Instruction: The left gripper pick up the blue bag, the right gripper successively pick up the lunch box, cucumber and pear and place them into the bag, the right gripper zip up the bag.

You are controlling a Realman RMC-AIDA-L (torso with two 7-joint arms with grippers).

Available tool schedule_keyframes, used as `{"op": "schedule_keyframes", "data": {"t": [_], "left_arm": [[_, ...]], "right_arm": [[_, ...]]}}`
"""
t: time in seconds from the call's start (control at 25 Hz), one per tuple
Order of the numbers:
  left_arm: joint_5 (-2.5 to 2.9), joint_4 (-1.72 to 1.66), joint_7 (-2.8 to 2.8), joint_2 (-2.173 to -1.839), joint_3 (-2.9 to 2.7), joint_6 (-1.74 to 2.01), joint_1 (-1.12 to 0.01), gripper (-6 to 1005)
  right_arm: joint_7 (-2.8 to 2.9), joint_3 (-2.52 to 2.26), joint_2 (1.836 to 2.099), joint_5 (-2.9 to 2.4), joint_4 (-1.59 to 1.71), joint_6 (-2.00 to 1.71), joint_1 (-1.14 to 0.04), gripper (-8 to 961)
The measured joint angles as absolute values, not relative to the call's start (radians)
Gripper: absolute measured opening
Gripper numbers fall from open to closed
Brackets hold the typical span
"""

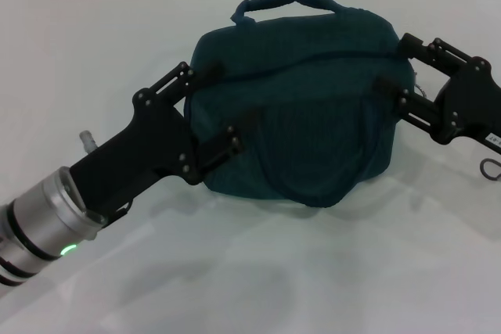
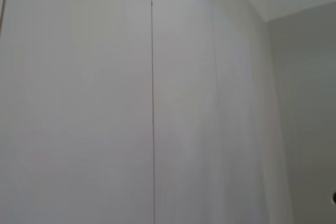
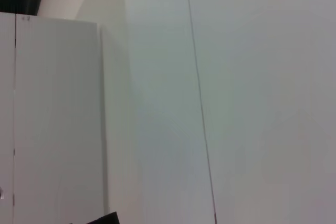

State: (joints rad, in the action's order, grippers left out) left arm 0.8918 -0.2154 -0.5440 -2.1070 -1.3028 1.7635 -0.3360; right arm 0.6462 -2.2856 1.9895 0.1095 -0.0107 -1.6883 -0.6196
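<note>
Two grippers | left gripper (image 1: 210,115), right gripper (image 1: 398,68) spread wide against blue bag (image 1: 297,107) | bag zipped, bulging

Bag (image 1: 301,107): dark teal-blue fabric tote, bulging and rounded. Sits on the white table toward its far side, centre of the head view. One loop handle arches up over the top at the back. A dark seam line, likely the zip, runs across the upper face; it looks closed, nothing of the inside shows. A second loop handle hangs down over the front lower half. Fabric is slightly rumpled, the lower edge sagging toward the near side.

Lunch box, cucumber, pear: none visible in any view.

Wrist views show only pale wall panels.
</note>
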Motion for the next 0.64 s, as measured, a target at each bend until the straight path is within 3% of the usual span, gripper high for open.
{"op": "schedule_keyframes", "data": {"t": [0.64], "left_arm": [[0.880,-0.157,-0.493,-2.108,-1.305,1.803,-0.343,702]], "right_arm": [[0.523,-2.249,2.010,0.124,0.018,-1.718,-0.546,636]]}}
